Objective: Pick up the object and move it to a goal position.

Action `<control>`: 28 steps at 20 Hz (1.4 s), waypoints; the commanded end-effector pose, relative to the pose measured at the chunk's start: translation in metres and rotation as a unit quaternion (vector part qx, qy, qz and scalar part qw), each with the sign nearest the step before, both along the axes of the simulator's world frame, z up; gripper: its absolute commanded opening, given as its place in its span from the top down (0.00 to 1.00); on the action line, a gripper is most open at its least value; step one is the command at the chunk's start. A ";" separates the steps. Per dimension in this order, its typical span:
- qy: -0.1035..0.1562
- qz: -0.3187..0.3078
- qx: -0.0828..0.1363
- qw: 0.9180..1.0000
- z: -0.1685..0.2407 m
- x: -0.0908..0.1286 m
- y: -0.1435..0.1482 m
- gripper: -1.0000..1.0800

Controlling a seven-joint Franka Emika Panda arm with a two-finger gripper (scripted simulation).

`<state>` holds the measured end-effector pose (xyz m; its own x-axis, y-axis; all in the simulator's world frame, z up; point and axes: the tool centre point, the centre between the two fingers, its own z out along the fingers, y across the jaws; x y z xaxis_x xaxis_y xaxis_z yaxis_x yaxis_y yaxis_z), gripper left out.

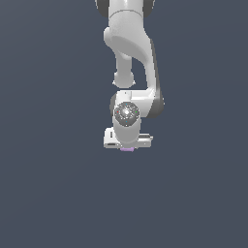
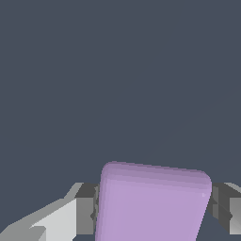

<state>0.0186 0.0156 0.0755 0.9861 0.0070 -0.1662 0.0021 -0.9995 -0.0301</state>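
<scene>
Dark backdrop; cube (image 2: 153,204) between fingers (image 2: 87,214).

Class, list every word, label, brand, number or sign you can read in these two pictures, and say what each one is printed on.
None: no readable text appears in either view.
The lavender cube is plain, with no marking on its visible faces.
The white robot arm and its claw show no lettering or logo.
The dark grey background carries no signs or numbers.
</scene>
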 end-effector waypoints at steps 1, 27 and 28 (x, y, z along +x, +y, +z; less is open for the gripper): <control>0.000 0.001 0.000 1.000 0.024 0.003 0.012 1.00; 0.001 0.003 0.001 1.000 0.259 0.037 0.124 1.00; 0.001 0.003 0.001 1.000 0.262 0.037 0.126 1.00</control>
<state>0.0549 0.1389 0.3313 0.9858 0.0134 -0.1673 0.0080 -0.9994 -0.0328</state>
